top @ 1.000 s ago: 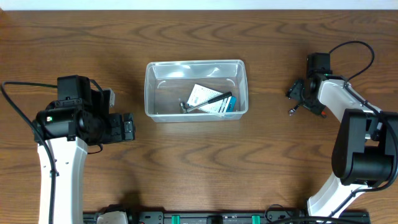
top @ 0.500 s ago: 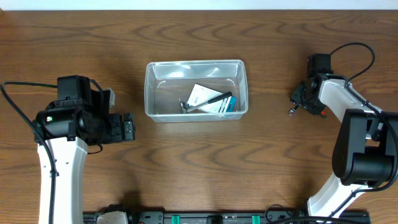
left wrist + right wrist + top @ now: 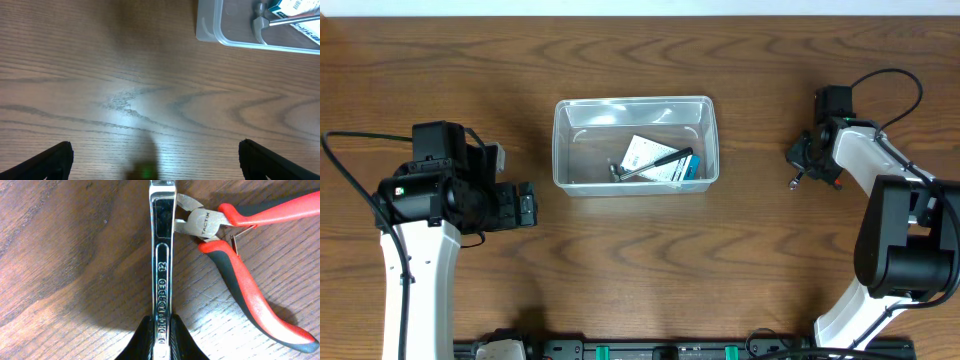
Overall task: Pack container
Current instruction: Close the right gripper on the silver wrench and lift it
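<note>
The container (image 3: 635, 110), a clear plastic tub, stands at the middle of the table and holds a small hammer (image 3: 645, 167) and a white and blue packet (image 3: 665, 172). Its corner (image 3: 207, 30) shows at the top right of the left wrist view. My right gripper (image 3: 161, 341) is down at the table to the right of the tub, shut on the shaft of a steel wrench (image 3: 162, 255) that lies on the wood. Red and black pliers (image 3: 235, 265) lie against the wrench's far end. My left gripper (image 3: 155, 162) hovers wide open over bare wood, left of the tub.
The wooden table (image 3: 640, 270) runs out to all sides. The right arm (image 3: 880, 200) reaches along the right edge with its cable looping behind it. The left arm (image 3: 420, 230) stands at the left. A black rail (image 3: 670, 350) lies along the front edge.
My right gripper has closed its fingers onto the wrench. The left arm and the tub have not moved.
</note>
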`<action>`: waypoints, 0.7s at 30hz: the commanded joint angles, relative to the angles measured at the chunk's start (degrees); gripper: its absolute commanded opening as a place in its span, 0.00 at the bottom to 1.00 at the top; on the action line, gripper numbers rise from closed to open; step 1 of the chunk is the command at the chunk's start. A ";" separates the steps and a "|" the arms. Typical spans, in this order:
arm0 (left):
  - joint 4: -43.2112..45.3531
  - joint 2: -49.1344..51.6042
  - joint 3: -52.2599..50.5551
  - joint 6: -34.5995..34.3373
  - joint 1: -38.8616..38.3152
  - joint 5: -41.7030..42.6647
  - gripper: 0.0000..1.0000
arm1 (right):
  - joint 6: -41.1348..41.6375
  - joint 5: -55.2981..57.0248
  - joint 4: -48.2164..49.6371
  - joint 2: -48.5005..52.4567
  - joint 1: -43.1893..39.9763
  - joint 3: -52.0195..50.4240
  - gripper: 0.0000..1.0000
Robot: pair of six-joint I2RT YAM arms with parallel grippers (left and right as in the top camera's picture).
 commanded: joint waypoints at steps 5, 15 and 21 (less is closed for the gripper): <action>-0.33 0.00 0.33 0.15 -0.20 -0.68 0.98 | -1.51 -3.10 -1.05 2.84 0.07 -1.42 0.01; -0.33 0.00 0.33 0.15 -0.20 -0.68 0.98 | -14.78 0.55 -6.62 -1.57 2.51 5.14 0.01; -0.33 -0.02 0.33 0.15 -0.20 -0.68 0.98 | -23.91 1.68 -8.35 -6.25 5.42 10.21 0.01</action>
